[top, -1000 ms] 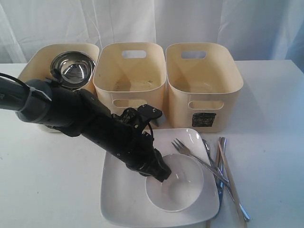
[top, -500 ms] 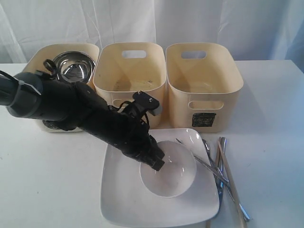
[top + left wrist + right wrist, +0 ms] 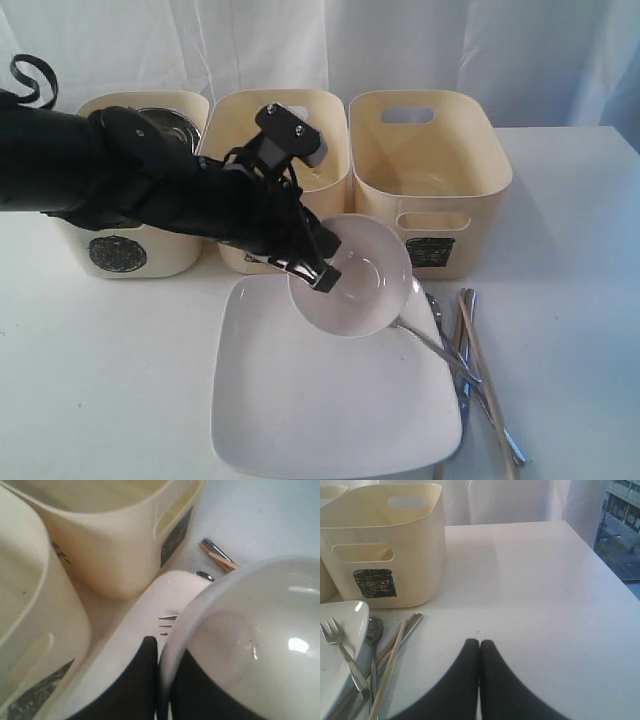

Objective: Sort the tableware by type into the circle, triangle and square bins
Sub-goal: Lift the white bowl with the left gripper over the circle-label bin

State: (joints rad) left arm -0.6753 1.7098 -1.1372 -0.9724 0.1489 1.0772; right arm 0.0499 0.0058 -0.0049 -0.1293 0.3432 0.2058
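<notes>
While a second ago the small white bowl (image 3: 358,278) was lying on the large square plate (image 3: 300,400), it now hangs above the plate's far edge, tilted, just in front of the middle bin (image 3: 335,150) and the square bin (image 3: 430,170). The left gripper (image 3: 322,275) is clamped on its rim; the left wrist view shows one finger inside and one outside. The plate is now bare but for the fork lying partly on it. The circle bin (image 3: 120,250) at the left already holds a steel bowl (image 3: 168,120), so I judge this bowl belongs there, and the arm must swing left. The chopsticks (image 3: 490,390) wait beside the plate. The right gripper (image 3: 479,650) is closed on nothing, over the table.
</notes>
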